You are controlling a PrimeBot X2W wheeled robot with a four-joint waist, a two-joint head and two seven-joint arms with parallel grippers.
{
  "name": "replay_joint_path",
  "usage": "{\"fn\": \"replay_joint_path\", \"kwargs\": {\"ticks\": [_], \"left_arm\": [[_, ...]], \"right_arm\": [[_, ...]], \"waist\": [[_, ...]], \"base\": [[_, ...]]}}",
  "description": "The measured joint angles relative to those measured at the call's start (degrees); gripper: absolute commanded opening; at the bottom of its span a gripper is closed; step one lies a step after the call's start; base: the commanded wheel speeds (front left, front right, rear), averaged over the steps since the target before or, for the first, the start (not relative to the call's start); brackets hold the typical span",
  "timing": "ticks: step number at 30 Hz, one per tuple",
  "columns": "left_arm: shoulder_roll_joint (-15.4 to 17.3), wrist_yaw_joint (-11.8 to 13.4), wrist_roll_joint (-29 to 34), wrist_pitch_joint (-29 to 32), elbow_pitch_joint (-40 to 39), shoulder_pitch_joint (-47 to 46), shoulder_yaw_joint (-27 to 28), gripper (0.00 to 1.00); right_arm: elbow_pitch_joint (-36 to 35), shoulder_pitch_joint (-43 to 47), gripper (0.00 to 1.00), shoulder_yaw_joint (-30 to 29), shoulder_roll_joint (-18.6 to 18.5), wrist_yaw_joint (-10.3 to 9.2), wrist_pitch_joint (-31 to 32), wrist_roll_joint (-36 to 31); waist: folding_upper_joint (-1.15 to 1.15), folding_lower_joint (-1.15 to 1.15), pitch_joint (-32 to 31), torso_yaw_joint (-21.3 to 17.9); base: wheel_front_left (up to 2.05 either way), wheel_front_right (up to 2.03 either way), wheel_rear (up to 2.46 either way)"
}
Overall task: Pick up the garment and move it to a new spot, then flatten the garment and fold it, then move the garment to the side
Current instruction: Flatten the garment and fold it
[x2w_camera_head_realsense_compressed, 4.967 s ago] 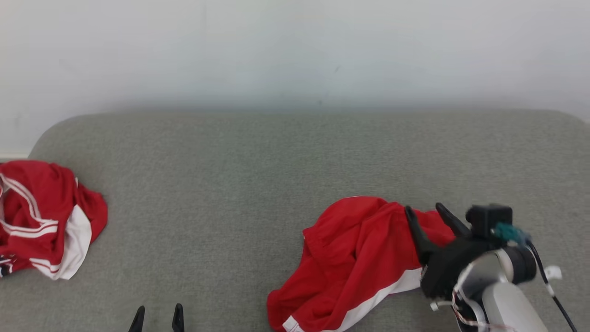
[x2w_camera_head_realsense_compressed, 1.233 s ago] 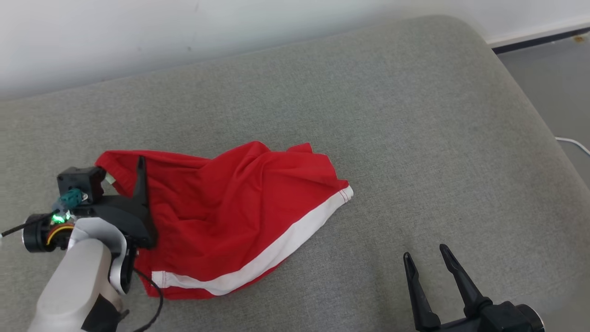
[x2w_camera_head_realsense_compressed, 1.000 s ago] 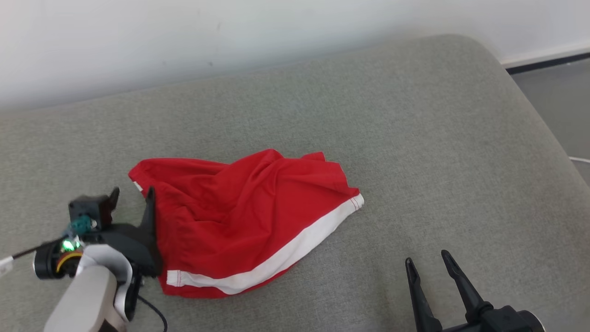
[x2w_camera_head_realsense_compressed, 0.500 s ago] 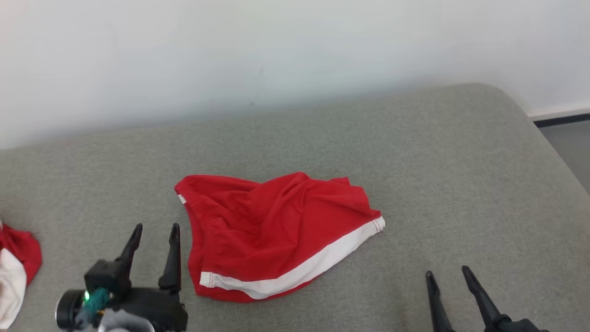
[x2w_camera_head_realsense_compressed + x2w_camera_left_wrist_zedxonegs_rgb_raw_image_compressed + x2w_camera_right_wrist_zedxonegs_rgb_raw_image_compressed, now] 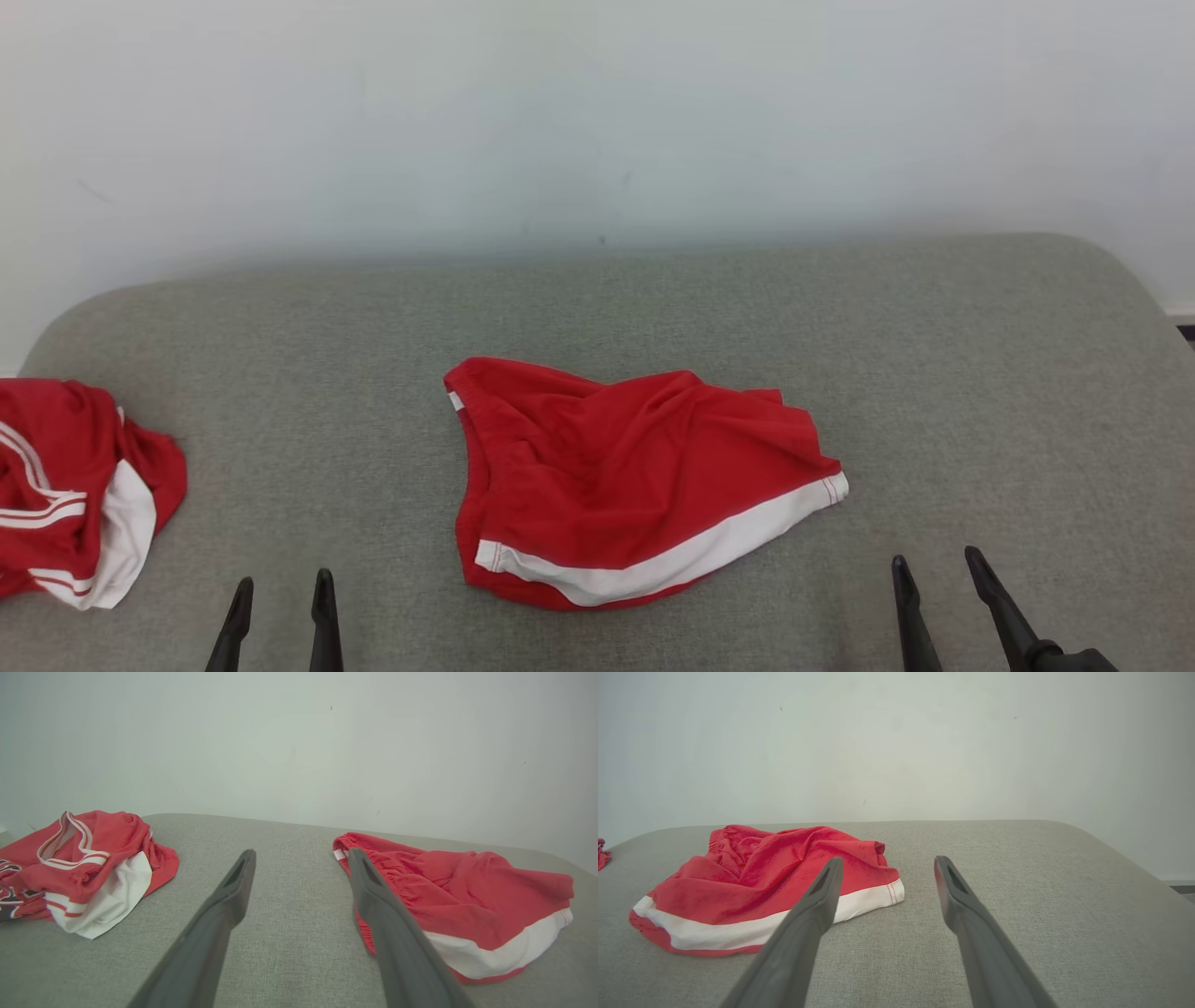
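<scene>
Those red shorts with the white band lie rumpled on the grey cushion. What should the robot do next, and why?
The red shorts with the white band lie wrinkled on the grey cushion, and the left gripper and right gripper are open, empty, clear of the cloth. So the next move is probably to reach both to the shorts' two ends and pull them flat.

The left gripper (image 5: pixel 284 579) showed at seven o'clock of the head view as two slim black fingers, each narrowing to a pointed tip. The right gripper (image 5: pixel 935 558), at five o'clock, had the same black tapered fingers, joined at their roots to a dark rounded block (image 5: pixel 1064 661). In the wrist views the left gripper (image 5: pixel 302 851) and the right gripper (image 5: pixel 889 858) looked matte charcoal grey, broad at the base, with a shallow elongated slot (image 5: pixel 235 873) sunk into each finger near its tip.
</scene>
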Motion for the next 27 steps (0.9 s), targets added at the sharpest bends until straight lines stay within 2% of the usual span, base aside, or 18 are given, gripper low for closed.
{"fn": "replay_joint_path", "kwargs": {"ticks": [6, 15, 27], "left_arm": [[-1.31, -1.9, 2.52, 0.0, 1.35, 1.77, 2.47, 1.0], [-2.46, -3.43, 3.85, -0.01, 5.24, 3.93, 5.08, 1.0], [-2.94, -4.45, 4.85, 0.0, 7.1, 4.17, 6.09, 1.0]], "right_arm": [[1.94, -0.04, 1.0, 2.8, -2.23, 0.0, 0.0, 1.88], [5.75, -1.57, 1.0, 3.99, -4.98, 0.0, 0.0, 4.69], [7.28, -2.06, 1.0, 3.56, -5.78, 0.0, 0.0, 5.81]], "waist": [[0.0, 0.0, -1.41, 1.37], [0.0, 0.01, -3.28, 1.13], [0.0, 0.01, -4.28, 0.94]], "base": [[0.0, 0.0, 0.0], [0.0, 0.0, 0.0], [0.0, 0.0, 0.0]]}}
